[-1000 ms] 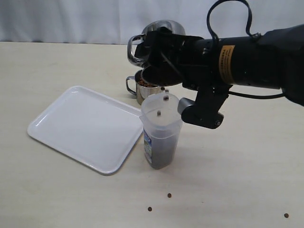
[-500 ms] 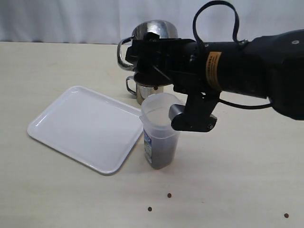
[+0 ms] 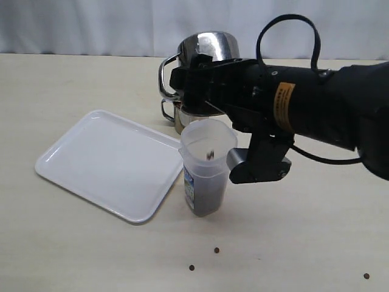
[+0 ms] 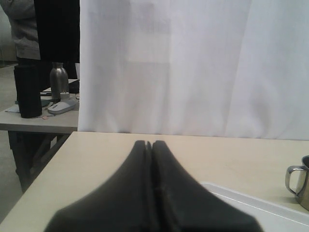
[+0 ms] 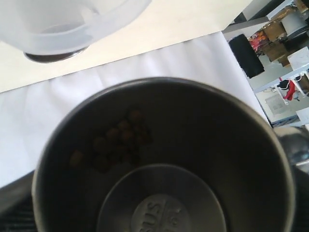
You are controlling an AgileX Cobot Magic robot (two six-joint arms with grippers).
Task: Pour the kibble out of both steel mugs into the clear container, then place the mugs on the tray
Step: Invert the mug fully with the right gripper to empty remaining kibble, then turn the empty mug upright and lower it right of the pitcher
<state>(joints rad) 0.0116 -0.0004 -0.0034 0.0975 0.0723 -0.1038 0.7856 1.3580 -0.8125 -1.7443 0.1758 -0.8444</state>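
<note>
My right gripper (image 3: 189, 82) is shut on a steel mug (image 3: 206, 46), which it holds tipped mouth-down just above the clear container (image 3: 206, 167). A few pellets of kibble (image 5: 118, 140) still cling inside that steel mug (image 5: 241, 145). One pellet (image 3: 209, 155) is falling into the container, whose lower part is dark with kibble (image 3: 206, 198). The other steel mug (image 3: 173, 115) stands upright behind the container, mostly hidden by the arm. The white tray (image 3: 112, 161) lies left of the container. My left gripper (image 4: 148, 143) is shut and empty, hovering over the table near the tray (image 4: 251, 203).
Loose pellets lie on the table in front of the container (image 3: 216, 250), (image 3: 191, 267) and at the front right (image 3: 366, 275). A white curtain (image 3: 91, 24) closes the back. The right arm's black body (image 3: 316, 109) spans the right side.
The held mug has tipped further over, its shiny bottom now slightly lower. Several pellets were falling a second ago; now only one. The right arm swung left, then back right.
</note>
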